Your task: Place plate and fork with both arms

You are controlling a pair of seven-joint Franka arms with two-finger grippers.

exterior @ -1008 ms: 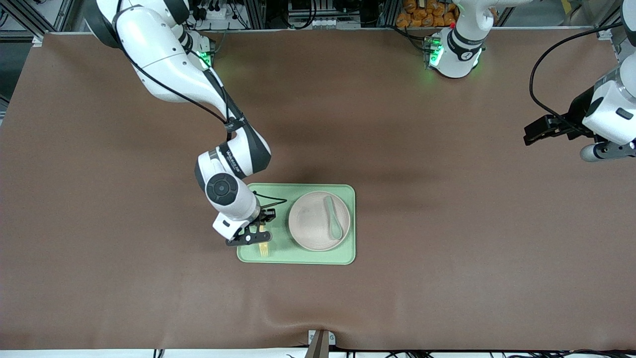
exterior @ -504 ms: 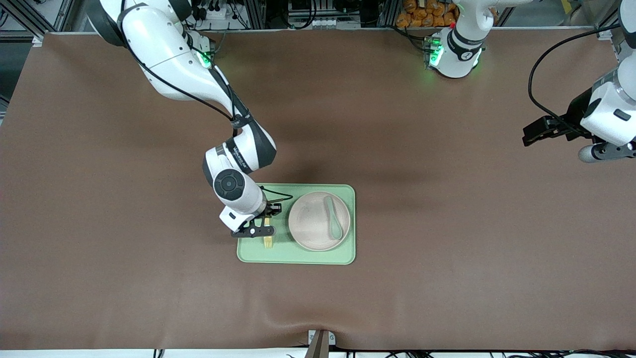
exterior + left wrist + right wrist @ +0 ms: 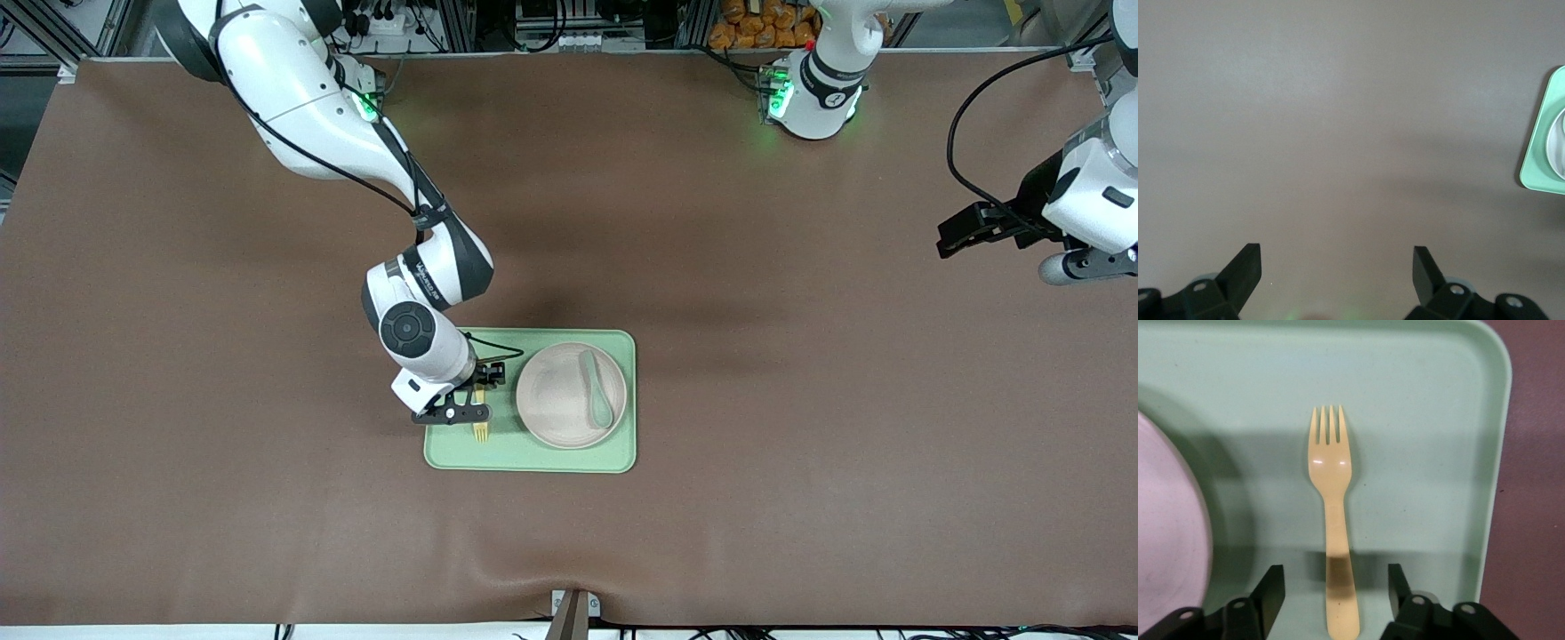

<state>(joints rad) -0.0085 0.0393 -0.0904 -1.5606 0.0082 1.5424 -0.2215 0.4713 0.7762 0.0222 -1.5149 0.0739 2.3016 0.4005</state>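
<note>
The pale-yellow fork [image 3: 480, 433] lies flat on the green tray [image 3: 533, 458], beside the plate [image 3: 556, 404] and toward the right arm's end. My right gripper [image 3: 473, 396] is low over the fork's handle and open. In the right wrist view the handle of the fork [image 3: 1331, 487] lies between the fingers of the right gripper [image 3: 1335, 577] without touching them, and the plate's rim [image 3: 1165, 520] shows at the edge. My left gripper [image 3: 956, 240] waits open and empty over bare table at the left arm's end. It also shows in the left wrist view [image 3: 1337, 257].
A grey-green spoon [image 3: 598, 387] lies in the plate. The brown table mat [image 3: 800, 400] surrounds the tray. A corner of the tray [image 3: 1538, 160] shows in the left wrist view. A metal bracket [image 3: 573, 609] sits at the table's near edge.
A second ago the right gripper and fork were closer to the front camera; both shifted a little away from it and toward the plate. In the last half second the right gripper was opening.
</note>
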